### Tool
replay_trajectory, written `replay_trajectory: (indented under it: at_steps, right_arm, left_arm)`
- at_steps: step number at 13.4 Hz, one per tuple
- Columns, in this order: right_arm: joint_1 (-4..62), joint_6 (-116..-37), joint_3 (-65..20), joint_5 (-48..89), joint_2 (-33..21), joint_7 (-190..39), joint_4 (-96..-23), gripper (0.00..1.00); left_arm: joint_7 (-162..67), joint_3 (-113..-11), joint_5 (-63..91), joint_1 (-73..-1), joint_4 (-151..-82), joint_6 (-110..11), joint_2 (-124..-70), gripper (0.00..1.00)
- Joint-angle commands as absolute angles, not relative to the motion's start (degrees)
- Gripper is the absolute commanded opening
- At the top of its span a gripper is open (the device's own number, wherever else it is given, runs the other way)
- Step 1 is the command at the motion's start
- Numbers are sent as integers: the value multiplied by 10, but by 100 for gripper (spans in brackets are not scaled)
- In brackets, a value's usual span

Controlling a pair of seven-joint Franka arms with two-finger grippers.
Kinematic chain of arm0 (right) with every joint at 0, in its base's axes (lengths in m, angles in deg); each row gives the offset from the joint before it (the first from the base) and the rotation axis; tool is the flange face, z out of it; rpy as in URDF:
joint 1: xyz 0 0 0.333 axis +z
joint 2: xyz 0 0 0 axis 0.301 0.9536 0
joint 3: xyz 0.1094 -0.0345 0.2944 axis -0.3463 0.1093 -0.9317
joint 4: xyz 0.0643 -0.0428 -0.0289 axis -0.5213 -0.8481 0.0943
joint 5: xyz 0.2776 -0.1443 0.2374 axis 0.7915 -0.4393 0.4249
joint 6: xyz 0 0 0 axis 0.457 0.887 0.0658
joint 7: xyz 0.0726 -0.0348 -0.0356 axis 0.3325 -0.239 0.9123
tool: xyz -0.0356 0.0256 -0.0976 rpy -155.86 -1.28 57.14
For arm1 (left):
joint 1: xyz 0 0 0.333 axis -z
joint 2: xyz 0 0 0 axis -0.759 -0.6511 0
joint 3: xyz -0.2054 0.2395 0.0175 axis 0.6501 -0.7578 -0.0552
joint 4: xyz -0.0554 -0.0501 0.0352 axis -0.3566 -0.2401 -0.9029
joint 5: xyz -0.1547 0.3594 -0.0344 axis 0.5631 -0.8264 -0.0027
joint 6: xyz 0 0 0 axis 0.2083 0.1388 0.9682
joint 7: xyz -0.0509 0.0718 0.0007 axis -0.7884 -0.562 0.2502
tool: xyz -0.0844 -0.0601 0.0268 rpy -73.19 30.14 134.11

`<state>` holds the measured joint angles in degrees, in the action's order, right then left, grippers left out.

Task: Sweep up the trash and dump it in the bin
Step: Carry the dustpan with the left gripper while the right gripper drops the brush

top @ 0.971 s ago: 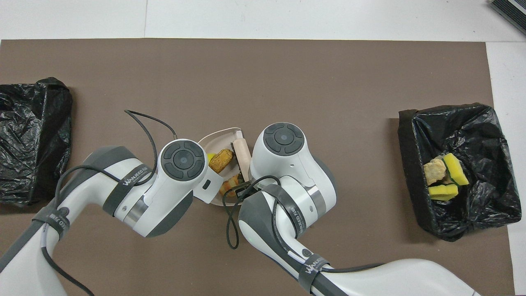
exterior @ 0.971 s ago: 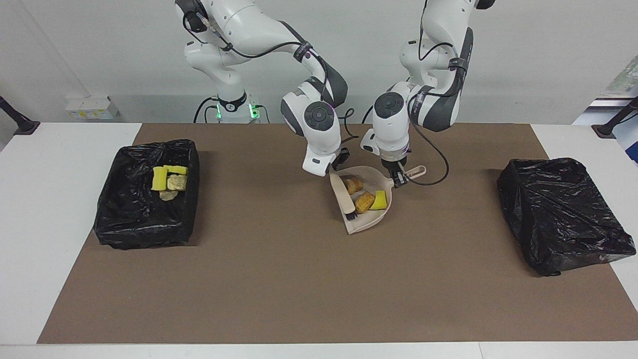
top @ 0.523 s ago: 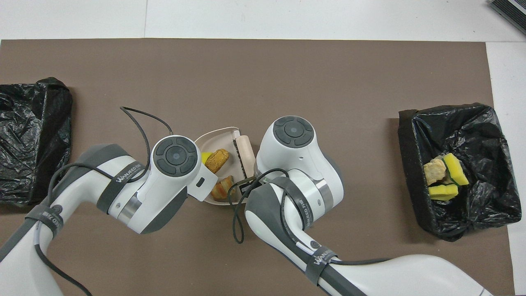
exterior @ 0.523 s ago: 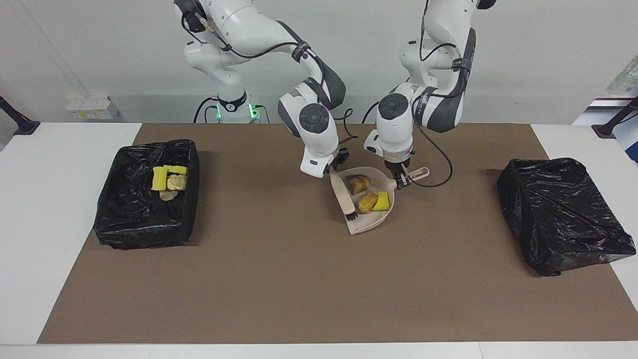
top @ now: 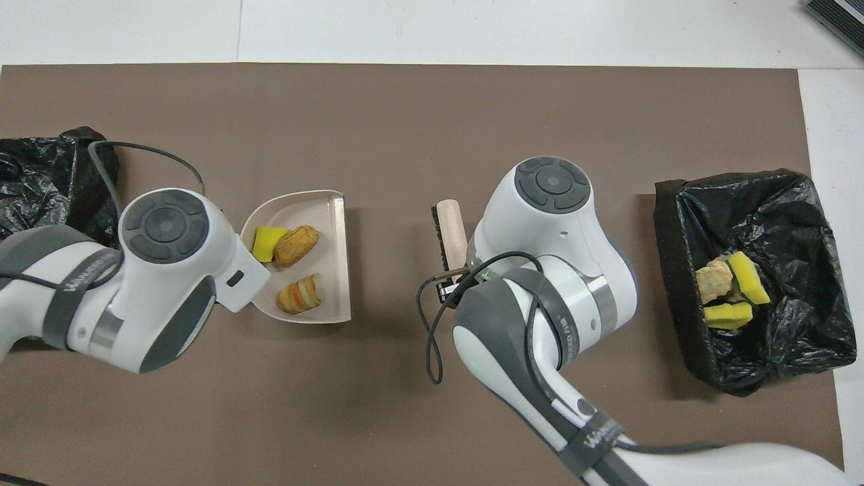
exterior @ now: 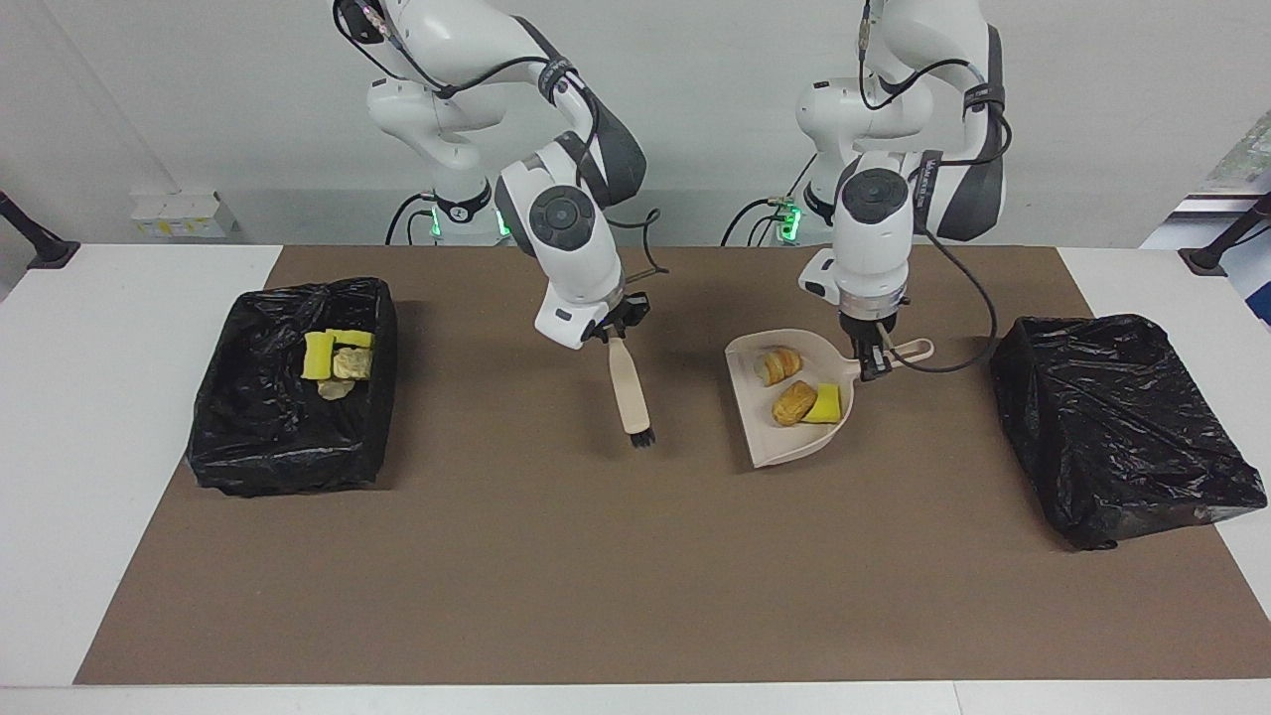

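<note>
Trash [exterior: 796, 400] beside left end effector [exterior: 870, 372]

The dustpan [exterior: 784, 442] is beige and carries one striped pastry piece, one plain golden-brown piece and a yellow sponge chunk [exterior: 826, 405]. The brush [exterior: 629, 387] has a beige handle and black bristles. Both bins [exterior: 288, 417] are lined with glossy black plastic; one shows yellow sponge chunks [exterior: 319, 356], one of them green-faced. A brown mat [exterior: 556, 556] covers the white tabletop [exterior: 60, 477]. The arms are white and grey.
</note>
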<state>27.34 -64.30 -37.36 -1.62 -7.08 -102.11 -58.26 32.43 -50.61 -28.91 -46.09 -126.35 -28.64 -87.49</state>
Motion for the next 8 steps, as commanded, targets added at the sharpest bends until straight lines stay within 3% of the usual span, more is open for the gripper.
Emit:
replay_trajectory:
  at_steps: [1, 3, 6, 8]
  right_arm:
    - [318, -669, -379, -21, -131, -1104, -660, 0]
    - [358, -679, -380, -14, -149, -1152, -684, 0]
    - [440, -690, -380, -14, -125, -1274, -685, 0]
    - [476, -711, -380, -16, -108, -1320, -687, 0]
  left_arm:
    - [416, -576, -273, -462, -1281, -275, -824, 0]
    - [511, -678, -227, -462, -1267, -275, -822, 0]
    - [591, -802, -219, -464, -1221, -290, -835, 0]
    - [641, -866, -217, -474, -1159, -308, -872, 0]
